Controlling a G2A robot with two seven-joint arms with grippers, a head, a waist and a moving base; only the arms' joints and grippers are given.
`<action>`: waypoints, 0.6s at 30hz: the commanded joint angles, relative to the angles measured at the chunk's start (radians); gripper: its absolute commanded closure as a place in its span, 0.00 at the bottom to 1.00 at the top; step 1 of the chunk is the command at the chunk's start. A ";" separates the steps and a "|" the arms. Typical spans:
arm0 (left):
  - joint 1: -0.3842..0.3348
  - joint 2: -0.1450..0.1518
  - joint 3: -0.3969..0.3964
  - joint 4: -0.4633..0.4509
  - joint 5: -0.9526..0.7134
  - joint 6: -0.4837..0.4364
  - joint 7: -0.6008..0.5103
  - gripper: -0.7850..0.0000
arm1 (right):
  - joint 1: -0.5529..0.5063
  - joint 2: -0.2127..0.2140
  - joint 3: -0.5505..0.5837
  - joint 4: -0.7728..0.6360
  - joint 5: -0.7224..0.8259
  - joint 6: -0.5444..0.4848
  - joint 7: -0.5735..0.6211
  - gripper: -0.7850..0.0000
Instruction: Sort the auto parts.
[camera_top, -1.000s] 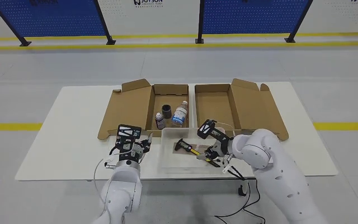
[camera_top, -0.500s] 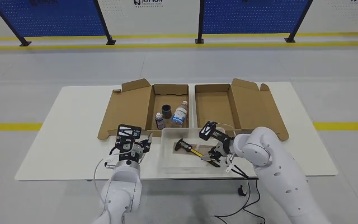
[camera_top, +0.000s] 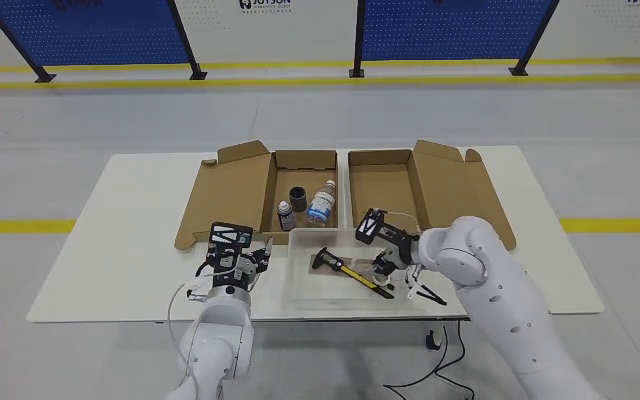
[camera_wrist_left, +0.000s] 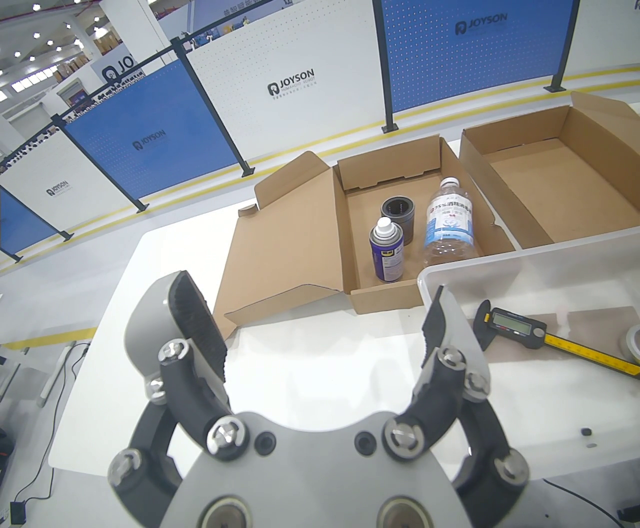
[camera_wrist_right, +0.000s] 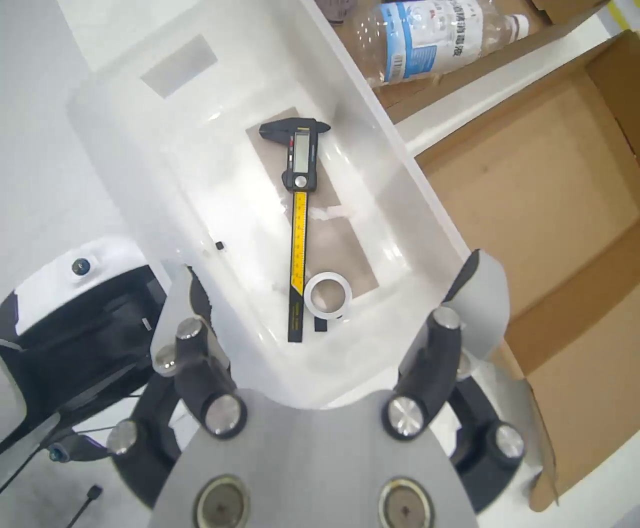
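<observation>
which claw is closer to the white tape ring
Right. The right claw hangs over the bin end holding the tape ring; the left claw is outside the bin's opposite end.

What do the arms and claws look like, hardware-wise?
Glossy white shells on left arm and right arm. The left claw and right claw match: silver base plate, black links, silver bolts, grey-backed fingers, black pads. Black cable below right arm.
</observation>
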 joint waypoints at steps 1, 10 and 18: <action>0.000 0.000 0.000 0.000 0.000 0.000 0.000 0.00 | 0.024 -0.002 -0.024 0.021 0.015 -0.030 0.018 0.00; 0.000 0.000 0.000 0.000 0.000 0.000 0.000 0.00 | 0.094 -0.010 -0.175 0.088 -0.009 -0.051 0.049 0.36; 0.000 0.000 0.000 0.000 0.000 0.000 0.000 0.00 | 0.141 -0.003 -0.285 0.134 -0.047 -0.039 0.061 0.43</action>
